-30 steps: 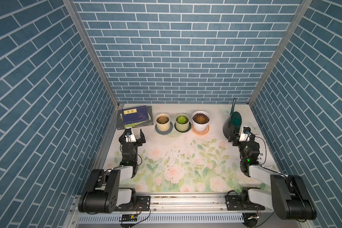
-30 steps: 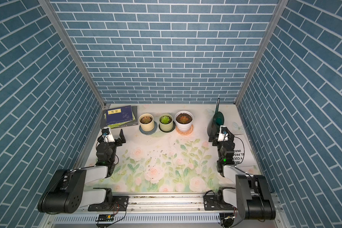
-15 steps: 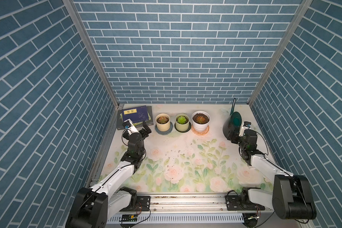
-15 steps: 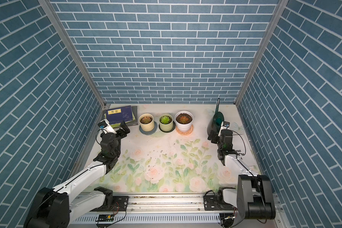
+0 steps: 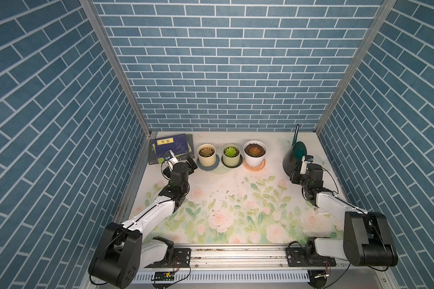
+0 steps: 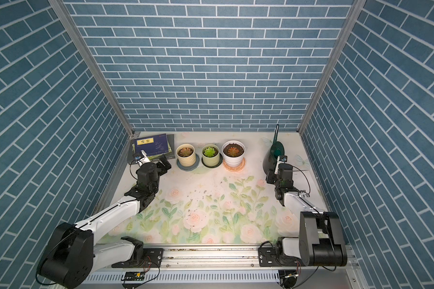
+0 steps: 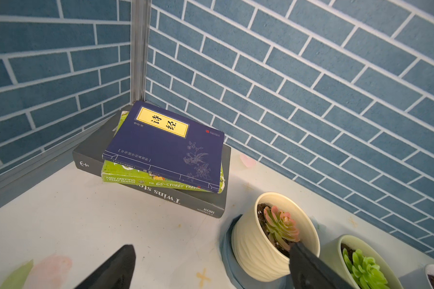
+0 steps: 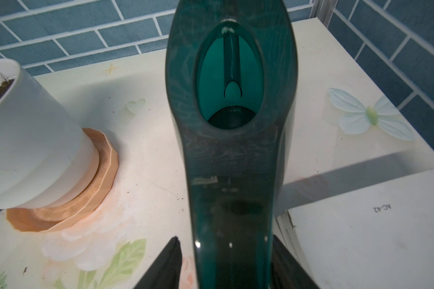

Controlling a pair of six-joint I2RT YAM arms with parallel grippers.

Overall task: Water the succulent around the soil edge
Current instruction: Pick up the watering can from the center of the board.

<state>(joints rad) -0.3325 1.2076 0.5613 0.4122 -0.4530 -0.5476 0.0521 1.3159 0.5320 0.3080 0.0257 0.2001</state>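
Straddling one watering can (image 5: 295,157), right tool (image 8: 226,265) shows unclear grip; left tool (image 7: 212,250) gapes near three pots (image 5: 206,160) (image 5: 231,160) (image 5: 254,159).

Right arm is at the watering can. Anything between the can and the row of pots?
Nothing visible. Only bare mat lies between the watering can and the white pot, the nearest. The green pot and cream pot sit beyond it in the same row.
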